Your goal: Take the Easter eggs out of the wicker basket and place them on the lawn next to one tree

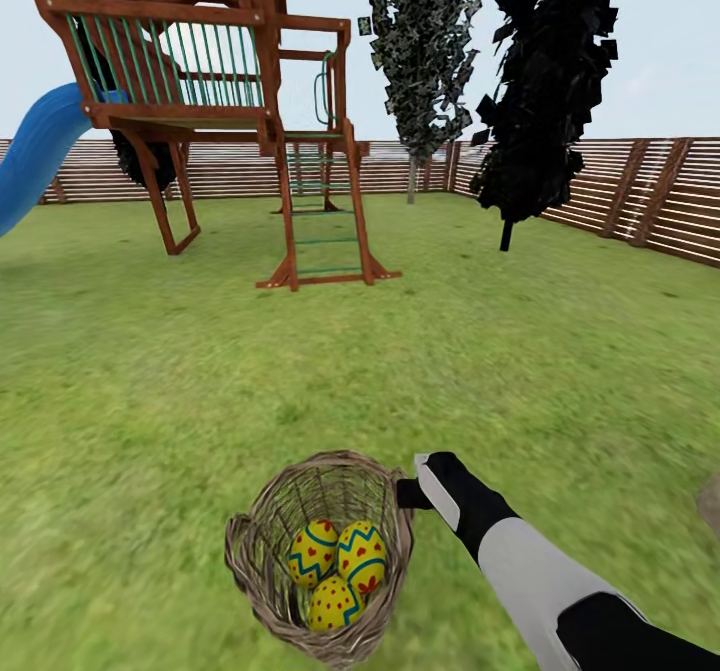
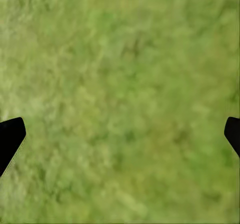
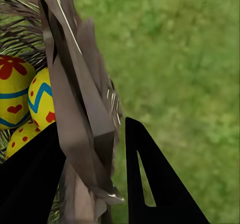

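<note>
The right tool (image 3: 95, 179) sits at the rim of the wicker basket (image 1: 255, 551), one dark finger (image 3: 30, 184) inside and the other outside, so the woven wall (image 3: 82, 134) stands between them; they look clamped on that wall, with the braid squeezed in the gap. Just past the inner finger, down in the basket, lie the three Easter eggs (image 1: 338, 571), yellow with red dots and blue zigzags, packed touching one another, two above and one below as the head camera sees them. The basket leans a little and hangs from the right tool above the lawn (image 1: 150, 401), and its wall is what blocks the tool from the eggs. The right arm (image 1: 530, 561), white with black joints, reaches in from the near right. The left tool (image 2: 120, 129) hangs over bare grass with its two dark fingertips (image 2: 10, 139) wide apart and nothing between them. Farther out from the basket, well beyond it across open grass, stands a wooden play frame (image 1: 220, 81) with a ladder (image 1: 325, 221) and a blue slide (image 1: 35, 151). To the right of that are two narrow dark trees (image 1: 545, 81), one nearly black, on thin trunks. A brown slatted fence (image 1: 640, 191) closes off the garden behind them all.
</note>
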Robot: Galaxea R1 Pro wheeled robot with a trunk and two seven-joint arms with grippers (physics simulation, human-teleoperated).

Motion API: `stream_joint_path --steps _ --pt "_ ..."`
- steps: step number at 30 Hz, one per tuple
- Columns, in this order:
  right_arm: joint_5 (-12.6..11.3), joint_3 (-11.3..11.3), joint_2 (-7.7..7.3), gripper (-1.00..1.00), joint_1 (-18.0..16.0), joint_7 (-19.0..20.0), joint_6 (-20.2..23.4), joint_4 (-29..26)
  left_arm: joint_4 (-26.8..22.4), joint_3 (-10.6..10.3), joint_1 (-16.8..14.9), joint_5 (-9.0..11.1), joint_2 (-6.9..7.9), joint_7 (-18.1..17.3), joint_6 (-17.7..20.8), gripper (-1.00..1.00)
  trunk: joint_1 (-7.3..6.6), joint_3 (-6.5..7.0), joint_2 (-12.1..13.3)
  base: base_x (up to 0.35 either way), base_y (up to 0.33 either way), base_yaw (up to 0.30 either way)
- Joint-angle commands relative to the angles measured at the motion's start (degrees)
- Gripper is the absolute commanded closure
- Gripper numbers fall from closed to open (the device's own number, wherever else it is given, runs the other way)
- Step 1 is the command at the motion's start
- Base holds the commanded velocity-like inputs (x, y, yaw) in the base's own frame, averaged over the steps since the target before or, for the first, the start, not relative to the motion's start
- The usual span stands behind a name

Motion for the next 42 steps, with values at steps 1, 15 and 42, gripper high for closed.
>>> stream_joint_path --steps 1,15,42 --pt "-1.01 0.29 -0.05 1.0 -0.05 -0.51 0.06 -0.08 0.07 0.17 -0.05 -0.6 -0.01 0.16 -0.31 -1.0 0.03 -0.05 -0.03 0.298 0.206 -0.005" --pt "-1.01 0.29 -0.06 1.0 -0.05 -0.51 0.06 -0.08 0.07 0.17 -0.05 -0.61 -0.01 0.16 -0.38 -1.0 0.03 0.43 -0.03 0.299 0.188 -0.174" --pt "-1.01 0.29 -0.07 1.0 -0.05 -0.51 0.06 -0.05 0.07 0.17 -0.05 -0.69 -0.01 0.16 -0.39 -1.0 0.03 0.71 -0.03 0.33 0.028 -0.086"
